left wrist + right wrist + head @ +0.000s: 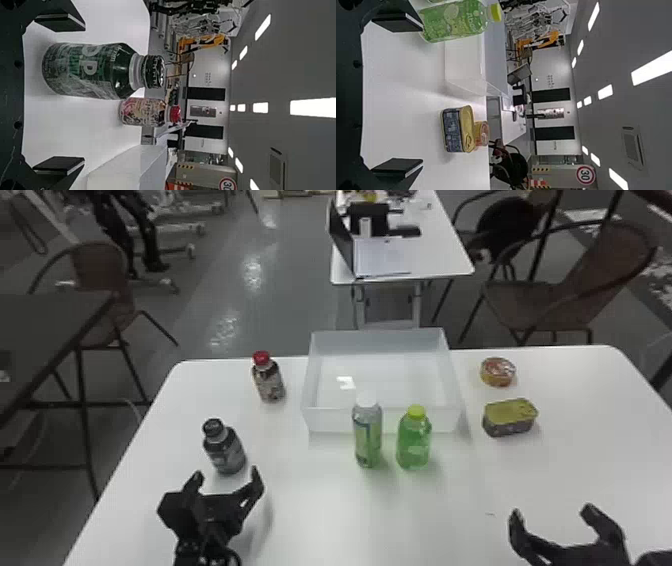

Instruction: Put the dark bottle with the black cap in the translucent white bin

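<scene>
The task stands at its opening stage, to judge by the arrangement: the dark bottle is upright on the left part of the table, outside the translucent white bin and to its near left. The left claw is open, its two fingers spread just on the near side of the bottle, and nothing is held. The approach appears largely done; what is left is to close on the bottle, lift it, carry it to the right and farther over the bin wall, and release it inside.

The bottle is short and round-bodied, with a blackish-green body, sloping shoulders and a label bearing pale lettering. Its surface has a crinkled, reflective look. A pale ring at the neck separates the shoulders from the ribbed black cap.

A red-capped bottle stands farther back, between the bottle and the far left side of the bin. The white-capped bottle and the green bottle stand beside each other at the bin's near wall, where a low carry could knock them. To the right of the bin lie the rectangular tin and, farther off, the round tin. The right claw is at the near right, open and holding nothing.
</scene>
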Tool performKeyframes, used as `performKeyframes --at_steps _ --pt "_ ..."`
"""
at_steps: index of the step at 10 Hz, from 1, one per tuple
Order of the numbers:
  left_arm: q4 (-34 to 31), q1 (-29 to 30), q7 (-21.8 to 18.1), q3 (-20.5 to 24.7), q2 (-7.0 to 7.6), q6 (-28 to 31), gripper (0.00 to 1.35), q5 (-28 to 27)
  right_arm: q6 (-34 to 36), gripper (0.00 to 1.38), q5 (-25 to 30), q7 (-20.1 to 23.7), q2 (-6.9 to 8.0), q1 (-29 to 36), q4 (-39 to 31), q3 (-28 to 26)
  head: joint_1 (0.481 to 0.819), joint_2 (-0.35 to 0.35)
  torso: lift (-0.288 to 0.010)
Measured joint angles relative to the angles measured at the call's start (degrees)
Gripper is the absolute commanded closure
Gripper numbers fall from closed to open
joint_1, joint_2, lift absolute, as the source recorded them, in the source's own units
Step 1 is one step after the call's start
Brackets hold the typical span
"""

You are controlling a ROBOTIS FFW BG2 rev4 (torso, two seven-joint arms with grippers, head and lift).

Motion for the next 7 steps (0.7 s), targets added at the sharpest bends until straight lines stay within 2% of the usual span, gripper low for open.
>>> performKeyframes --at_steps 2,5,7 --pt "4.7 -4.4 -6.0 3.1 0.16 1.6 0.12 -1.5 -0.2 0.1 -0.1 0.0 0.0 -0.2 0.3 0.0 0.695 0.163 -0.058" --pt "10.2 -9.5 -9.1 6.7 0.27 3.8 0.13 -5.3 -0.6 0.1 -0.4 0.4 0.0 -0.5 0.7 0.0 0.695 0.179 -0.058" --pt "13.1 -12.5 -11.2 9.2 1.04 4.8 0.17 -8.1 -0.7 0.1 -0.5 0.7 0.0 -0.5 0.9 0.0 0.695 0.197 -0.058"
